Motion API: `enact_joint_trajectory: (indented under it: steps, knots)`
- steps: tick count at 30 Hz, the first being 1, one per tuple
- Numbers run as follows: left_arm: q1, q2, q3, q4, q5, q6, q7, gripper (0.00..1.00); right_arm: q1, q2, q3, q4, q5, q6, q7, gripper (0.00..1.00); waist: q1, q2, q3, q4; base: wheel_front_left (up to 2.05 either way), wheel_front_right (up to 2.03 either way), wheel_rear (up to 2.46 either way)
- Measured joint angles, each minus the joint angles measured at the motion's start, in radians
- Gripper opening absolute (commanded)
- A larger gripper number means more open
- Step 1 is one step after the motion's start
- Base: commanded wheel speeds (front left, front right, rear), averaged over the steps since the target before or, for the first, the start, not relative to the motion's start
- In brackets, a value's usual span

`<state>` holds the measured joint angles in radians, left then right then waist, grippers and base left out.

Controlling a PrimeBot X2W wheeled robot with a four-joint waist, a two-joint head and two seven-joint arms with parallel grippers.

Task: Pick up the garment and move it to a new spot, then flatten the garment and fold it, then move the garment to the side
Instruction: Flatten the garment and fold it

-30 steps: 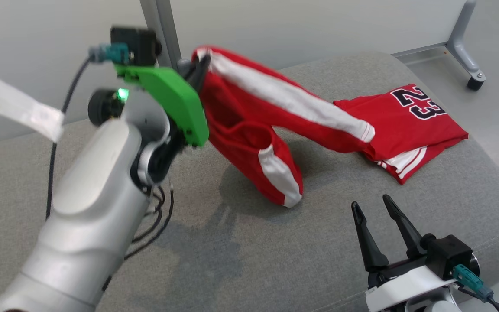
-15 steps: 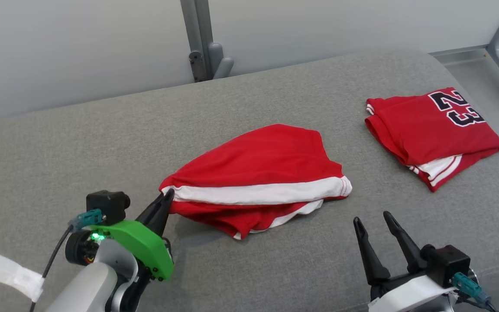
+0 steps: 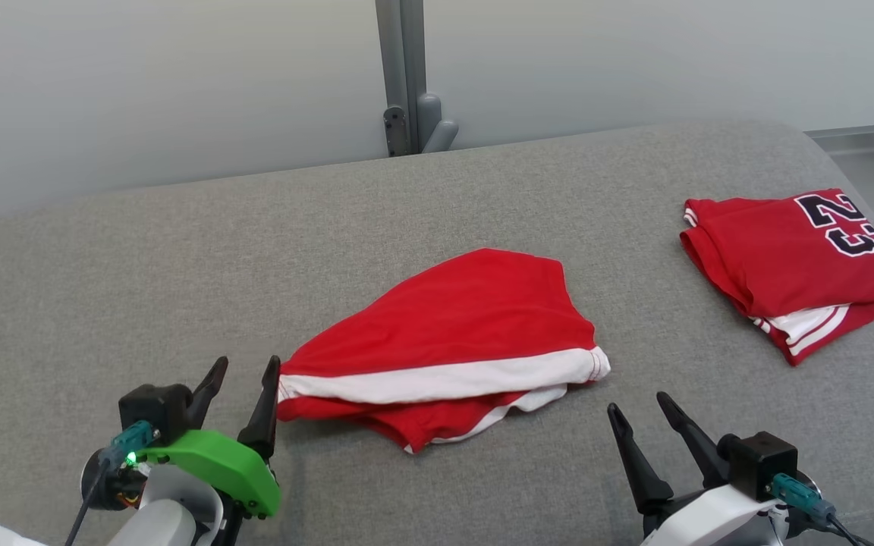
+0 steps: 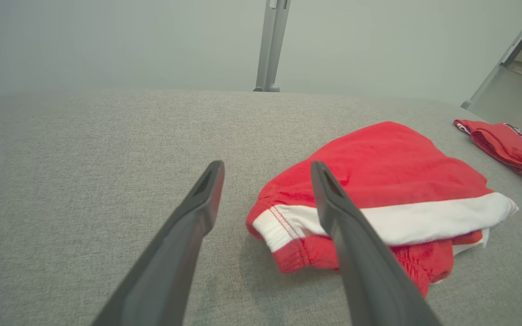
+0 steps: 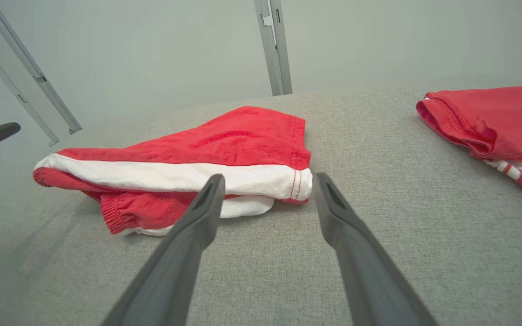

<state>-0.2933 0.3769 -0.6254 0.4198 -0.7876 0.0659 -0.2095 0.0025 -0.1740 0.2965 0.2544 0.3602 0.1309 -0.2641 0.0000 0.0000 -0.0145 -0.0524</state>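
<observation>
Head view: red shorts (image 3: 467, 334) lie loosely doubled mid-cushion (image 3: 179, 265), with a folded jersey (image 3: 793, 258) well apart at the right. Your left gripper (image 3: 247, 364) has its fingers spread and empty, one tip just beside the shorts' near corner; the right gripper (image 3: 638, 403), fingers spread too, sits near the opposite end. Left wrist view: the white-banded corner lies beside the right finger. Right wrist view: the stitched hem lies just ahead. Expect light, limp cloth that sags and slides; pinch the hemmed corners, one per gripper, not mid-panel
</observation>
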Motion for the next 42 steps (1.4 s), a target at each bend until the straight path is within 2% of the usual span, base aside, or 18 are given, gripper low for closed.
enact_joint_trajectory:
  steps: [6, 10, 18, 27, 30, 42]
  knots:
    - [0.063, -0.017, 0.049, -0.045, 0.055, 0.06, -0.048, 1.0, -0.01, 0.008, -0.002, 0.021, 0.027, 0.0, 0.0, 1.0, 0.0, 0.0, -0.016, 0.015, 0.0, 0.0, 0.0]
    - [0.128, -0.052, 0.115, -0.158, 0.149, 0.107, -0.052, 1.0, -0.022, 0.018, -0.019, 0.048, 0.044, 0.0, 0.0, 1.0, 0.0, 0.0, -0.02, 0.037, 0.0, 0.0, 0.0]
    - [0.296, -0.17, 0.248, -0.314, 0.312, 0.118, -0.052, 1.0, -0.088, 0.019, -0.038, 0.195, 0.101, 0.0, 0.0, 1.0, 0.0, 0.0, -0.021, 0.095, 0.0, 0.0, 0.0]
    - [0.402, -0.256, 0.3, -0.392, 0.52, 0.063, -0.052, 1.0, -0.181, -0.004, -0.066, 0.376, 0.151, 0.0, 0.0, 1.0, 0.0, 0.0, -0.008, 0.155, 0.0, 0.0, 0.0]
    - [0.422, -0.272, 0.293, -0.388, 0.59, 0.044, -0.052, 1.0, -0.217, -0.004, -0.037, 0.43, 0.225, 0.0, 0.0, 1.0, 0.0, 0.0, 0.001, 0.172, 0.0, 0.0, 0.0]
    - [0.43, -0.314, 0.328, -0.35, 0.591, -0.001, -0.052, 1.0, -0.289, -0.054, 0.026, 0.53, 0.389, 0.0, 0.0, 1.0, 0.0, 0.0, 0.025, 0.203, 0.0, 0.0, 0.0]
